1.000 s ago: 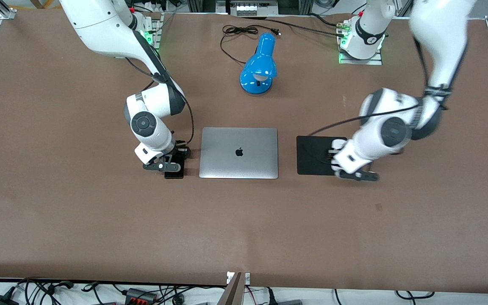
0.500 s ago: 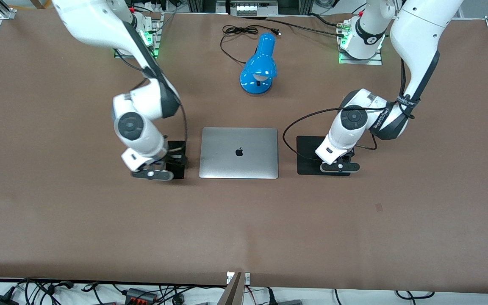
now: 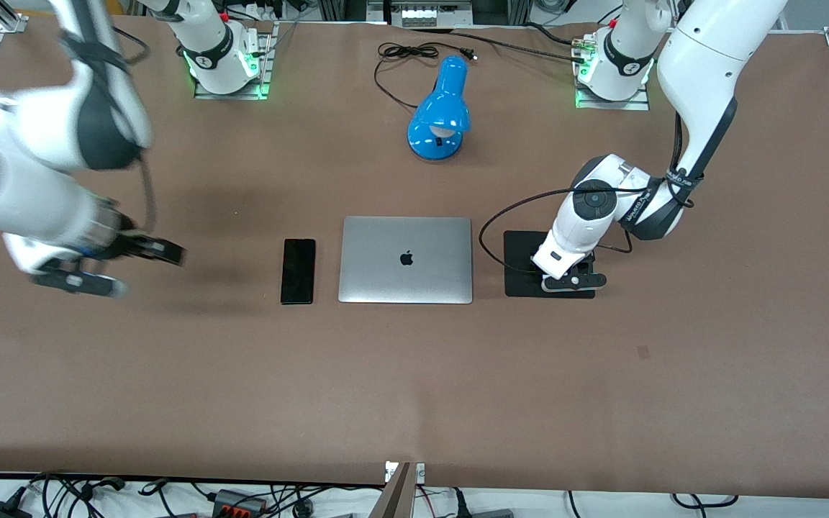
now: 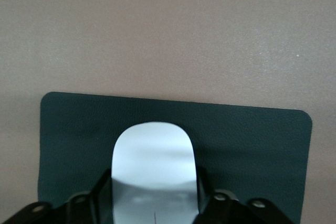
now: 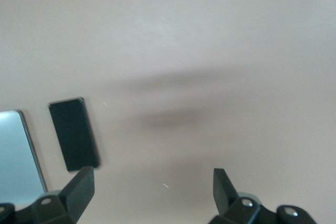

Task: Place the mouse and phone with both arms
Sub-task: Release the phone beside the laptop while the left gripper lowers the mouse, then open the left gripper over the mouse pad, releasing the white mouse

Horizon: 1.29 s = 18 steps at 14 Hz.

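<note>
The black phone (image 3: pixel 298 271) lies flat on the table beside the closed silver laptop (image 3: pixel 405 259), toward the right arm's end; it also shows in the right wrist view (image 5: pixel 74 134). My right gripper (image 3: pixel 123 267) is open and empty over bare table, well away from the phone; the right wrist view shows it too (image 5: pixel 152 177). My left gripper (image 3: pixel 569 277) is low over the black square pad (image 3: pixel 522 262). In the left wrist view it (image 4: pixel 154 178) is opening around the white mouse (image 4: pixel 153 153), with the pad (image 4: pixel 252 145) beneath. In the front view the mouse is hidden by the hand.
A blue desk lamp (image 3: pixel 440 111) with a black cable (image 3: pixel 404 54) lies farther from the front camera than the laptop. The laptop's edge shows in the right wrist view (image 5: pixel 16 156). The pad lies beside the laptop toward the left arm's end.
My right gripper has let go of the phone and swung up and away toward its end of the table. My left gripper has come down to the pad with the mouse.
</note>
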{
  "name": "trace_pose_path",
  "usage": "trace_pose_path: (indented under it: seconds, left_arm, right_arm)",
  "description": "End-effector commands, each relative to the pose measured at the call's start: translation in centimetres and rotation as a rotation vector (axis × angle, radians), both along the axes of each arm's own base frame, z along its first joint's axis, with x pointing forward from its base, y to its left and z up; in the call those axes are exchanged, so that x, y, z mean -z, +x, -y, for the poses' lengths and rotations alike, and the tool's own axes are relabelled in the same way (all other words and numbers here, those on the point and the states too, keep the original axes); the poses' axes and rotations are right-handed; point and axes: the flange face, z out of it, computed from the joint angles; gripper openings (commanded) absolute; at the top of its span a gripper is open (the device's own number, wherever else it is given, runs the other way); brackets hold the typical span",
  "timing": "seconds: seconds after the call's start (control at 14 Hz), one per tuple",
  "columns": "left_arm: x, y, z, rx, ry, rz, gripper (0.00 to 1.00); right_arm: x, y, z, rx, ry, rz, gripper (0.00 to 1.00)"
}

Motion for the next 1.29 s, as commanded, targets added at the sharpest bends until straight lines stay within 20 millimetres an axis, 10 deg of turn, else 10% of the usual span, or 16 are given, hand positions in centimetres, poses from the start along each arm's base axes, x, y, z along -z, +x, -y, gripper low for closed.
trace_pose_path:
  seconds: [0.0, 0.57, 1.0, 1.21]
  left_arm:
    - [-0.4, 0.0, -0.5, 0.003, 0.006, 0.023, 1.00]
    - [-11.0, 4.8, -1.1, 0.047, 0.064, 0.151, 1.00]
    - [-23.5, 8.1, -3.3, 0.215, 0.279, -0.085, 1.00]
    - [-31.4, 8.5, -4.5, 0.190, 0.112, -0.178, 1.00]
  right_arm:
    - [-5.4, -1.1, 4.0, 0.005, 0.019, -0.041, 1.00]
    - [-12.1, -2.0, 13.0, 0.031, 0.015, -0.040, 1.00]
    - [-14.4, -4.9, 11.7, 0.001, 0.048, 0.058, 1.00]
    - [-14.2, -5.8, 11.0, -0.134, -0.009, 0.045, 1.00]
